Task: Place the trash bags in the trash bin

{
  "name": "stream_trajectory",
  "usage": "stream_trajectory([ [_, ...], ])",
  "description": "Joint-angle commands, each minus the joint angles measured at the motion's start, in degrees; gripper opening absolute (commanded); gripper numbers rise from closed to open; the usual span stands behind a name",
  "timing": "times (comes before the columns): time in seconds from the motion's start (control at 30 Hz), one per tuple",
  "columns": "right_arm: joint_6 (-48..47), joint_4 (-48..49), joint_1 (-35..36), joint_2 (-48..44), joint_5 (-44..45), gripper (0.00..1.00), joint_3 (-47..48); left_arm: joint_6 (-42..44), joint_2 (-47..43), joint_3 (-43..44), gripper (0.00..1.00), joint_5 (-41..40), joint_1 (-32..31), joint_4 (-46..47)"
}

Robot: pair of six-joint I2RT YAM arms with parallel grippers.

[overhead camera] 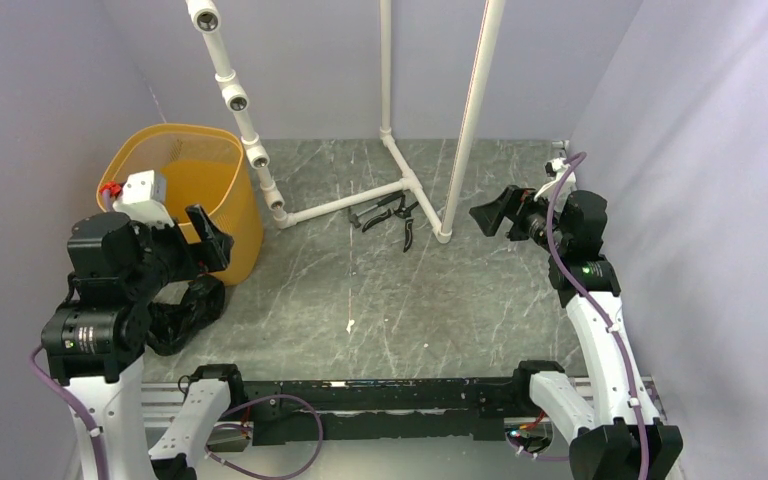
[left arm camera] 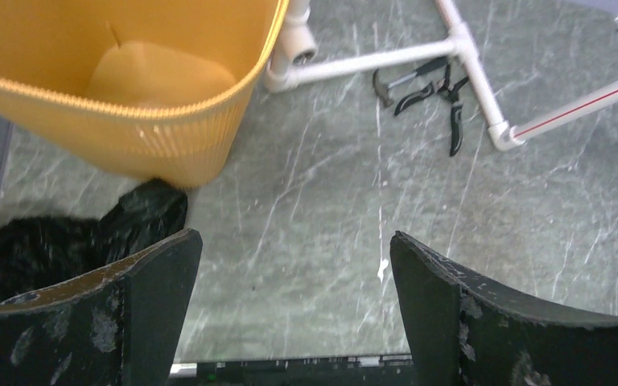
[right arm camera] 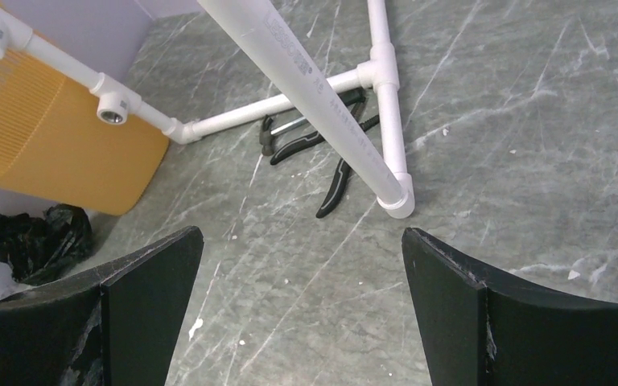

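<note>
The yellow-orange trash bin [overhead camera: 238,215] stands upright at the far left and looks empty inside; it also shows in the left wrist view [left arm camera: 129,133] and the right wrist view [right arm camera: 56,145]. The crinkled black trash bag [overhead camera: 188,315] lies bunched on the table just in front of the bin, partly hidden under my left arm. It also shows in the left wrist view [left arm camera: 56,241] and the right wrist view [right arm camera: 36,241]. My left gripper [overhead camera: 210,240] is open and empty above the bag, beside the bin's front wall. My right gripper [overhead camera: 490,215] is open and empty, raised at the right.
A white PVC pipe frame [overhead camera: 400,180] stands at the middle back, with an angled pipe next to the bin. Black-handled pliers and a small hammer [overhead camera: 390,215] lie by its base. Purple walls close in both sides.
</note>
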Motion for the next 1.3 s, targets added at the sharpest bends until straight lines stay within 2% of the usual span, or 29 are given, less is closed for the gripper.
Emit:
stream_trajectory([
  [0.0,1.32,3.55,0.1,-0.33,1.68,1.0,-0.43,-3.62,-0.89,0.35,0.93,-3.12,0.03,-7.91],
  [0.23,2.23,2.94,0.09,0.02,5.54,1.0,-0.87,-7.31,-7.58,-5.83,0.93,-6.42,0.03,-7.51],
  [0.43,3.16,3.74,0.1,-0.11,5.78,1.0,-1.61,-5.86,-4.03,-9.98,0.93,-2.06,-0.02,-4.6],
  [0.6,2.88,3.06,0.14,-0.6,7.06,1.0,-1.86,-5.04,-2.89,-15.0,0.93,-0.03,0.05,4.4],
  [0.83,2.55,3.16,0.09,-1.02,7.47,1.0,-2.59,-5.2,2.65,-18.89,0.93,-3.77,0.03,16.11],
  [1.27,3.8,5.04,0.09,0.13,6.71,1.0,-3.77,-4.54,17.03,-17.59,0.93,-3.03,0.05,30.46],
])
